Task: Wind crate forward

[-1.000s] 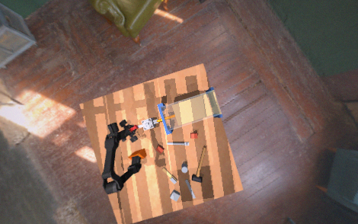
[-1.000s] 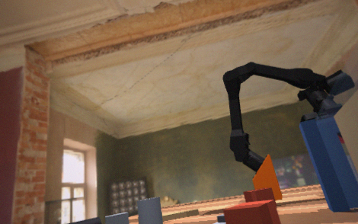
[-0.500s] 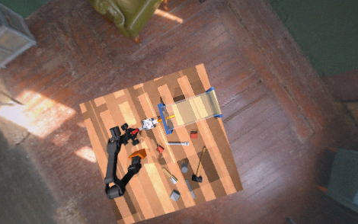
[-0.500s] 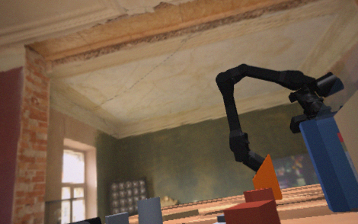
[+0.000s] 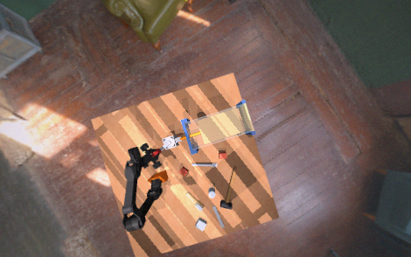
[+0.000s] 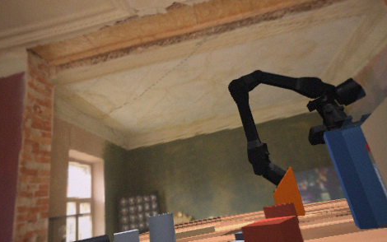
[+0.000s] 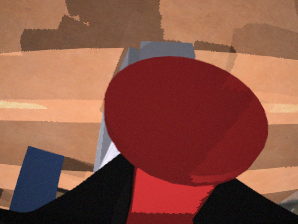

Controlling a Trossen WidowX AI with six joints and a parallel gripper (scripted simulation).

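My gripper [image 5: 154, 153] [image 7: 161, 162] is shut on the red knob [image 7: 185, 120] of the winch handle. The handle's grey crank arm [image 7: 167, 48] shows behind the knob in the wrist view. The white and grey winch [image 5: 169, 142] is beside the gripper in the top view; the key and its hole are hidden. An orange strap [image 5: 195, 135] runs from the winch side through the blue frame [image 5: 190, 141] at the rack's mouth. The pale yellow crate [image 5: 222, 125] lies flat under the clear panels, its front edge a gap behind that frame. Fingertips are hidden in the exterior view.
An orange wedge [image 5: 158, 177] [image 6: 289, 195] stands near the arm's base. Red blocks [image 5: 222, 155] [image 5: 184, 171], a grey bar [image 5: 204, 164], a mallet [image 5: 226, 204], a grey cylinder [image 5: 212, 192] and a pale cube [image 5: 201, 225] lie on the bench. A blue post [image 6: 361, 177] rises in the exterior view.
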